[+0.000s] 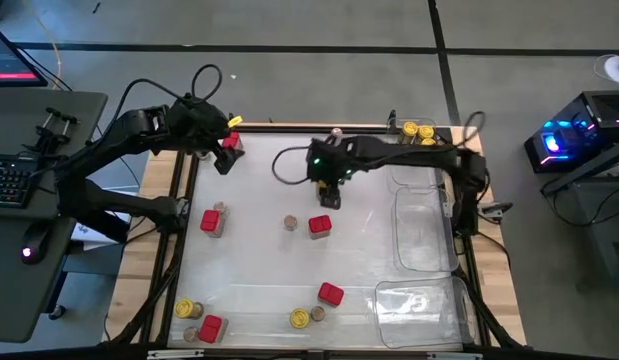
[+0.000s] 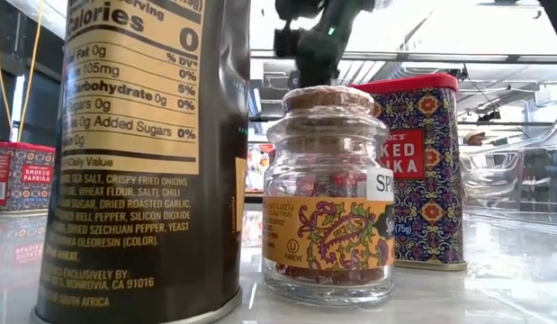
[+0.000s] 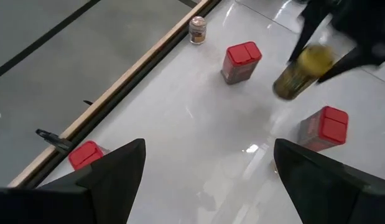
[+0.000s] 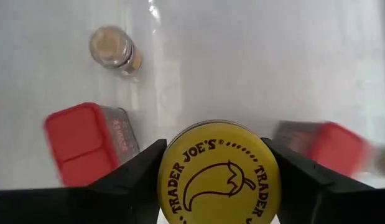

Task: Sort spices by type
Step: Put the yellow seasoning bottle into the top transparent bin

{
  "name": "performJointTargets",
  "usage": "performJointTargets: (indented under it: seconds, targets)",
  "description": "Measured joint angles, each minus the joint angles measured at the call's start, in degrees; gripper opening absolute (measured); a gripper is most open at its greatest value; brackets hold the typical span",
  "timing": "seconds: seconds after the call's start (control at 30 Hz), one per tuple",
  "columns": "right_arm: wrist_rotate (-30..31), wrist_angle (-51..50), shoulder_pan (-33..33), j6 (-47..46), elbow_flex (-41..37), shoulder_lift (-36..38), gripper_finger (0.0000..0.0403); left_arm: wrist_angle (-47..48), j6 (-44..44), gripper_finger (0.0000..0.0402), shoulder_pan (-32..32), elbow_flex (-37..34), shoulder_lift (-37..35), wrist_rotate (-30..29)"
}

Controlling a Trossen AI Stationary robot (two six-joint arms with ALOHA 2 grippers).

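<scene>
- Yellow-lidded round spice jar (image 4: 218, 171) sits right between the right tool's (image 4: 218, 180) fingers, mid-table, jaws closed around it.
- Grip squarely below the lid, I'd say.
- Left tool (image 3: 204, 180) hangs wide open, empty, far-left corner.

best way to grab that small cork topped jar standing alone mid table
Grip the cork-topped jar around its glass body just under the cork, coming straight down from above. It stands upright, is round, and has open table all around, so fingers fit on either side. The right gripper, nearest, is already holding a yellow-lidded jar.

Clear lane btwn red tins (image 1: 320, 226)
</scene>
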State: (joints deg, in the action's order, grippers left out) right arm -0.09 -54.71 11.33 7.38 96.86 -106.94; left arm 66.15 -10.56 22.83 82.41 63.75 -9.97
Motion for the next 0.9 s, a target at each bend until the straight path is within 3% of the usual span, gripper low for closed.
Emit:
performJointTargets:
  seconds: [0.17,0.4,0.53,0.7,0.9]
  targets:
    - [3.38,-3.19,2.17,-6.14,-4.52,10.20,0.0225,0.00,0.26,0.0341,0.00,0.00,0.00,-1.84]
    - [12.78,-4.87,6.79,-17.36,-22.22,30.43,0.0225,-0.02,-0.43,0.0341,0.02,0.00,0.00,-4.62]
    - [17.33,-4.19,11.99,-23.38,-27.82,38.25,0.0225,-0.03,-1.37,0.0341,0.02,0.00,0.00,-4.61]
    - [21.46,-6.25,21.46,-32.96,-28.37,37.69,0.0225,-0.34,-2.48,0.0341,0.02,0.00,0.00,-4.62]
    - [18.98,-5.80,31.75,-38.57,-28.37,30.65,0.0225,-0.46,-4.06,0.0341,0.02,0.00,0.00,-4.60]
